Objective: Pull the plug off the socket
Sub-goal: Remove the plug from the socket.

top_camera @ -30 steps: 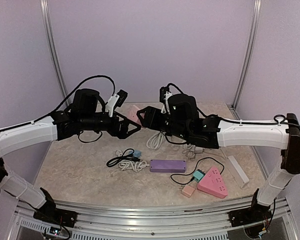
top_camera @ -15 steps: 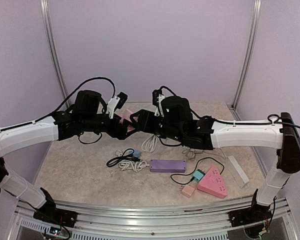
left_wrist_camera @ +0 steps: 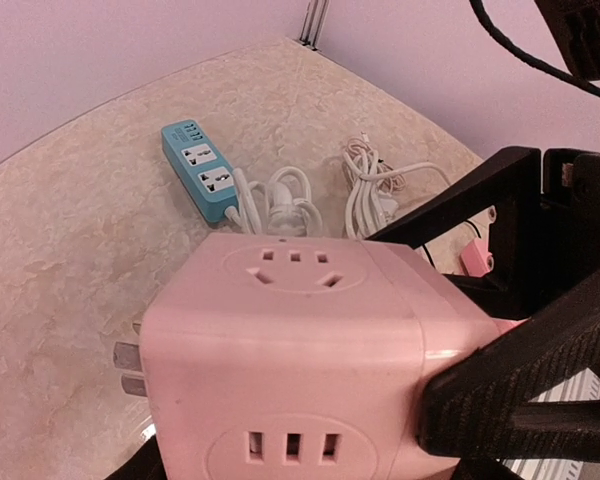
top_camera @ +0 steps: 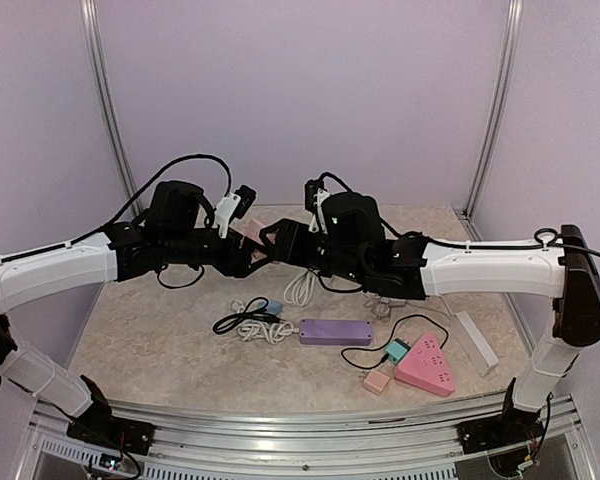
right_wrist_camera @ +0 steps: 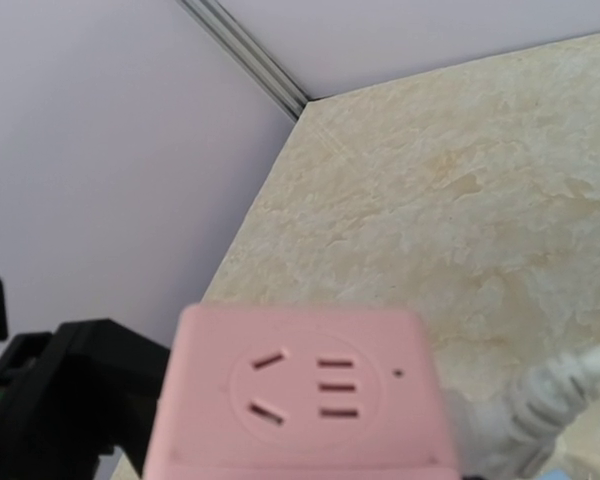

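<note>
Both arms were raised and met above the middle of the table [top_camera: 160,330]. The pink cube socket [left_wrist_camera: 300,330] was held off the surface between them, towards the far side of the workspace.

Right gripper [top_camera: 272,240]: grasping the cube. In the left wrist view one of its black fingers [left_wrist_camera: 480,195] lay against the cube's right side. In the right wrist view the cube filled the lower frame, with the table well below it. That gripper's own fingers were out of that view.

Left gripper [top_camera: 248,250]: its fingers stood to either side of the cube. The ribbed pad [left_wrist_camera: 520,385] touching the cube's right face was the right gripper's. The left gripper's own fingers showed only as dark edges at the bottom of the frame. Whether this gripper was clamped on the cube or only set around it could not be told.

Three metal prongs [left_wrist_camera: 125,362] projected from the cube's left face, bare and seated in nothing. The faces in view carried empty outlets. In the right wrist view a white plug [right_wrist_camera: 535,400] and its cord appeared blurred, just beside the cube's lower right corner. Whether it was seated in the cube could not be told.

On the table beneath lay a blue power strip [left_wrist_camera: 200,170] with coiled white cords [left_wrist_camera: 280,200] beside it. Nearer the arm bases lay a purple power strip [top_camera: 336,331]. To its right was a pink triangular socket [top_camera: 427,364] with a teal plug [top_camera: 396,349] touching its left edge.
</note>
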Controlling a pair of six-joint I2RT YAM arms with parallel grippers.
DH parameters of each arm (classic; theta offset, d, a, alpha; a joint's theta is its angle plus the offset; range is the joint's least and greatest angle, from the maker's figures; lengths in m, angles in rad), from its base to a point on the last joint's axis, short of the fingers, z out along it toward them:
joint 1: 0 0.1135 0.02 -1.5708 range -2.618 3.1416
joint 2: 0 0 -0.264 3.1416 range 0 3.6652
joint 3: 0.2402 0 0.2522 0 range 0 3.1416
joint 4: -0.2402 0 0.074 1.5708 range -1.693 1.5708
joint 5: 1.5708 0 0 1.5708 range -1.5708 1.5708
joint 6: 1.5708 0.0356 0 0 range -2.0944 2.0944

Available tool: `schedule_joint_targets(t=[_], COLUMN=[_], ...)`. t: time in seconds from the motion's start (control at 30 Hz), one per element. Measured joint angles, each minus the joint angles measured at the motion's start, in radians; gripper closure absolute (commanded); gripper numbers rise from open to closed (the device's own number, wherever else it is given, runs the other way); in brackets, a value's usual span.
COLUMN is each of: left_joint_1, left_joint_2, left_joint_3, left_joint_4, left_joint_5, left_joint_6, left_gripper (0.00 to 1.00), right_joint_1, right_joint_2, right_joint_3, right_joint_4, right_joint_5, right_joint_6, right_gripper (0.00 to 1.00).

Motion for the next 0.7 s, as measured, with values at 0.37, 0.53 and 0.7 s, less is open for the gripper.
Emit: schedule_joint_targets(t=[0.37, 0.53, 0.7], left_joint_1=[0.014, 0.028, 0.090], left_joint_2=[0.019, 0.043, 0.043], left_joint_3=[0.002, 0.003, 0.003], left_joint_4=[-0.006, -0.027, -0.044], left_joint_5=[0.078, 0.126, 0.156], left_joint_6=[0.007, 0.015, 0.019], left_gripper=[0.75, 0.80, 0.81], right_joint_1=[0.000, -0.019, -0.094], right_joint_2=[-0.033, -0.064, -0.171], right_joint_3=[-0.072, -0.127, -0.200], right_joint_4=[0.040, 0.052, 0.058], right_joint_5=[0.031, 0.013, 0.023], right_joint_6=[0.006, 0.023, 0.026], right_gripper=[0.36, 0.16, 0.01])
